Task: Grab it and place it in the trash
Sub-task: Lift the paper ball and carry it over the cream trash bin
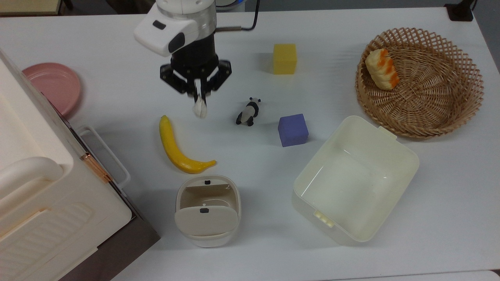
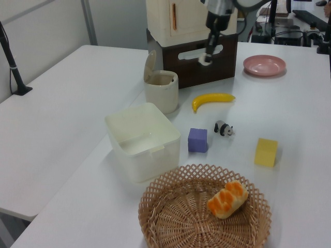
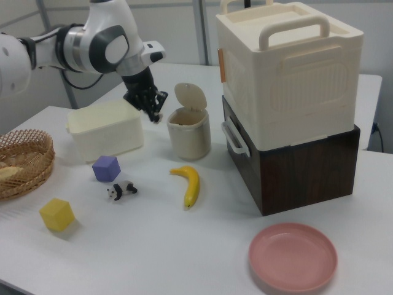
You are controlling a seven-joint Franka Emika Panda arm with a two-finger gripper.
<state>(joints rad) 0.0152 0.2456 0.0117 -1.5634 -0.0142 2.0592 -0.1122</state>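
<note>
1. Top view: overhead, looking straight down on the table.
2. Left view: low, oblique, close behind the basket.
3. Right view: opposite side, nearest the pink plate.
4. All three share the banana.

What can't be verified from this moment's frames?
- Bin contents: flap lid covers part of the opening in the top view; the wall hides them in the left view.
- Gripper contact with the paper ball: too small in the right view.
- Basket: cut by the right view's left edge.

Woven wicker basket, glossy tub
</note>
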